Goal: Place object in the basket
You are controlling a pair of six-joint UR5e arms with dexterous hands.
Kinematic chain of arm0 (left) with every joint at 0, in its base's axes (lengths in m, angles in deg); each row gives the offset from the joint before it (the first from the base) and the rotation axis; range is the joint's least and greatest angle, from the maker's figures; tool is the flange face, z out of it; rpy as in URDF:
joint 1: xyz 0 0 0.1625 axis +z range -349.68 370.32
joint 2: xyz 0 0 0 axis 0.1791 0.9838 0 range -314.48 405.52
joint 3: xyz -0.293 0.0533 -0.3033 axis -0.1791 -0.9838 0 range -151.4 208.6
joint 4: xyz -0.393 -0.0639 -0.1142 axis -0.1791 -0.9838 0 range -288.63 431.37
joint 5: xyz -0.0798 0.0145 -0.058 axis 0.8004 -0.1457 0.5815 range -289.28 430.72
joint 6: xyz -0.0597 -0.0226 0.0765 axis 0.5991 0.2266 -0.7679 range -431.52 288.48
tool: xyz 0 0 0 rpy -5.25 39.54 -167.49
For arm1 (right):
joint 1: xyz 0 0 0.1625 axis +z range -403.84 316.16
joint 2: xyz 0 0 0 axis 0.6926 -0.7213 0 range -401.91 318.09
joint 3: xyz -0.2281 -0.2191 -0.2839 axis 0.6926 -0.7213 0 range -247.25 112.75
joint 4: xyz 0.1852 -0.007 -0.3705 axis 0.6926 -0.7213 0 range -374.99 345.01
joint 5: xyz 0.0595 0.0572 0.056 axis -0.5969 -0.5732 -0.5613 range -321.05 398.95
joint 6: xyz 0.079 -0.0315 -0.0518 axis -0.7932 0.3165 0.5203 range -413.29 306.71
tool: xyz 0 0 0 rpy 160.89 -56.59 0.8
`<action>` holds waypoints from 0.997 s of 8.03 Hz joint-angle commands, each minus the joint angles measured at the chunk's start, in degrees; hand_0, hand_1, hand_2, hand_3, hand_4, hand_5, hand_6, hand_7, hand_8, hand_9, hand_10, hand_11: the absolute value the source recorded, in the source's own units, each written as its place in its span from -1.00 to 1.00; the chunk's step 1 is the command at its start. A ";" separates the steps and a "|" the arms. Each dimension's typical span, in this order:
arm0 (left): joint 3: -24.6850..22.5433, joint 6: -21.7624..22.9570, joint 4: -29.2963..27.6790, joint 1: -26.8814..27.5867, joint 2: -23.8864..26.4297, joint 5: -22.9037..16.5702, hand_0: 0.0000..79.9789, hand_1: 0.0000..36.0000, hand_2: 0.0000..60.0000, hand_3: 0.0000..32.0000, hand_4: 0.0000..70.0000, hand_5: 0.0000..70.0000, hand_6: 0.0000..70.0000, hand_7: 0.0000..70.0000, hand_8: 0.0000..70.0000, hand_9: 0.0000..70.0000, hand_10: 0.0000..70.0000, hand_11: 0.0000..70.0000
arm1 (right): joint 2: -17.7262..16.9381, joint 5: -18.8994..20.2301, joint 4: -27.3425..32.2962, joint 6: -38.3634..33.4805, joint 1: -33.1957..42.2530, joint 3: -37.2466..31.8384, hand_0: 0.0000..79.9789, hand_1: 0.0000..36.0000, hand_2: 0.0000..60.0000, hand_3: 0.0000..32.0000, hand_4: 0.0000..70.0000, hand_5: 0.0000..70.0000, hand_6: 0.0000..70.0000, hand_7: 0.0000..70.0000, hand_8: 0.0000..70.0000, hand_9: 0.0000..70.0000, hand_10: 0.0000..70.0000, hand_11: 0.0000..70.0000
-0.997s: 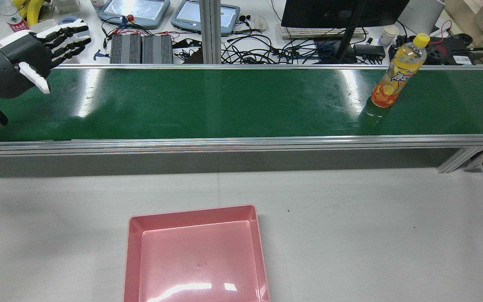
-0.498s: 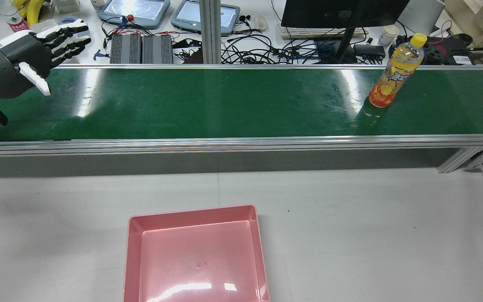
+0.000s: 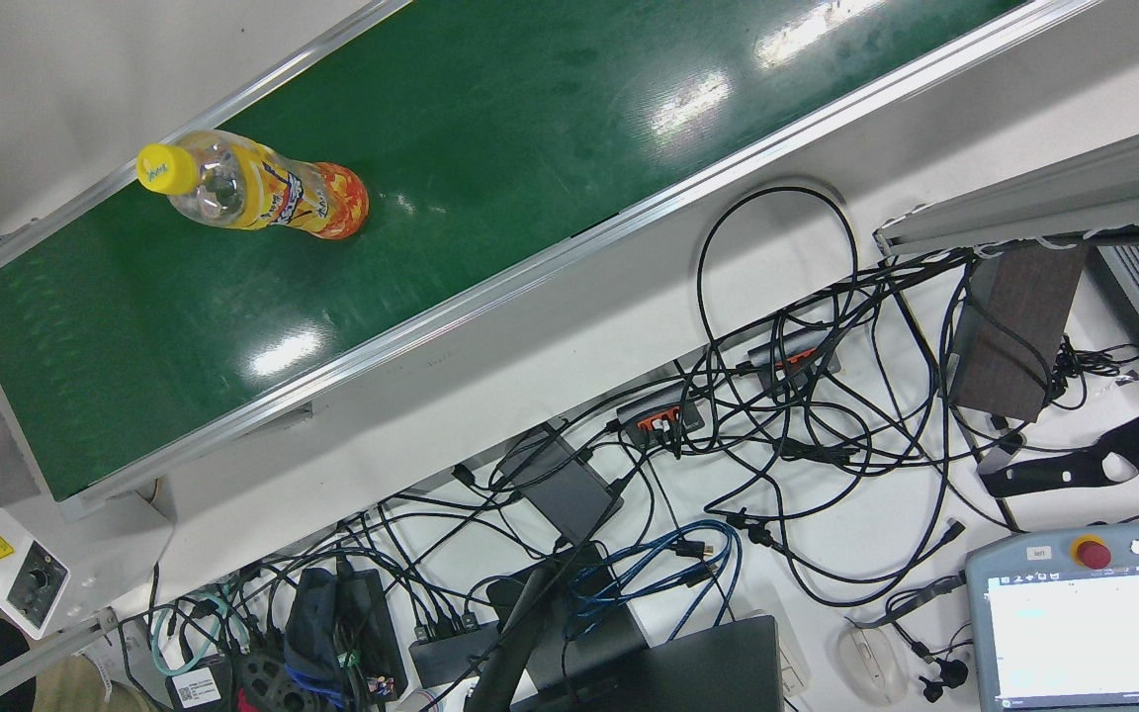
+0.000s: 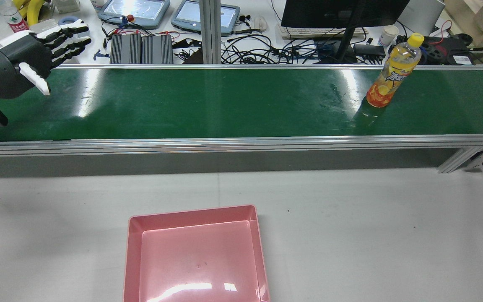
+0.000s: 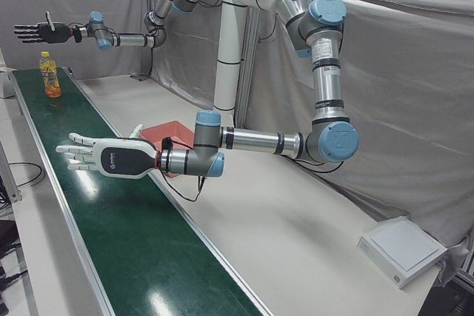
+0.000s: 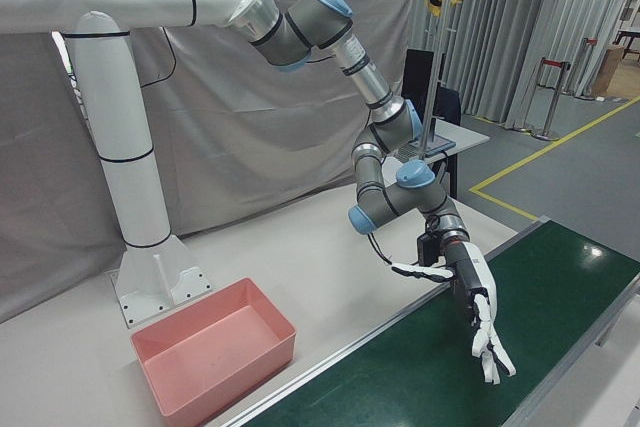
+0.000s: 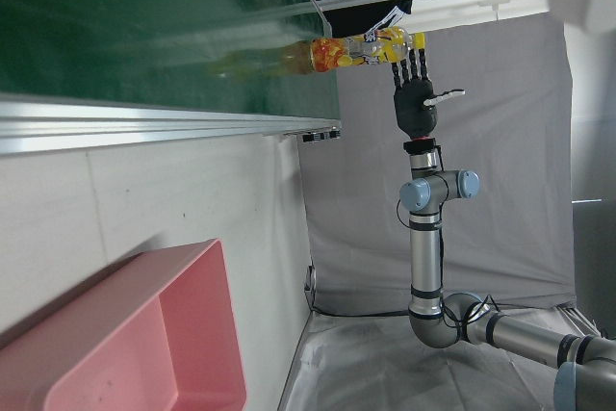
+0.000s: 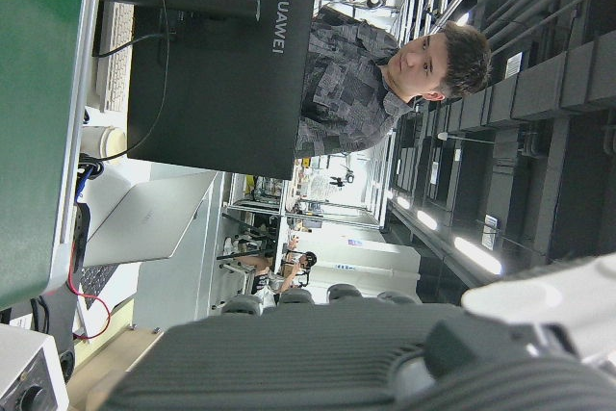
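An orange drink bottle point(image 4: 392, 73) with a yellow cap stands upright on the green conveyor belt point(image 4: 224, 105), toward its right end; the front view shows the bottle point(image 3: 263, 193) from above. My left hand point(image 4: 15, 67) hovers open over the belt's left end, fingers spread, far from the bottle. It also shows as the nearer hand point(image 5: 111, 159) in the left-front view. My right hand point(image 5: 41, 32) hangs open in the air above and beyond the bottle point(image 5: 50, 78), holding nothing. The pink basket point(image 4: 191, 211) lies empty on the white table on my side of the belt.
Beyond the belt a desk carries a monitor point(image 4: 342, 12), teach pendants point(image 4: 134, 10), power bricks and tangled cables point(image 3: 777, 396). A person point(image 8: 356, 74) is behind the monitor. An aluminium rail point(image 4: 241, 144) edges the belt on my side.
The bottle has drifted a little to the left along the belt. Neither hand has moved.
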 commanded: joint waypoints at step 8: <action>-0.03 0.01 0.29 -0.08 -0.02 0.07 0.53 -0.79 -1.00 -0.80 -0.65 -0.70 -0.99 -0.95 -0.76 -0.67 -0.93 -0.86 | 0.00 0.00 0.00 0.00 0.00 0.00 -1.00 -1.00 -1.00 -1.00 -1.00 -1.00 -1.00 -1.00 -1.00 -1.00 -1.00 -1.00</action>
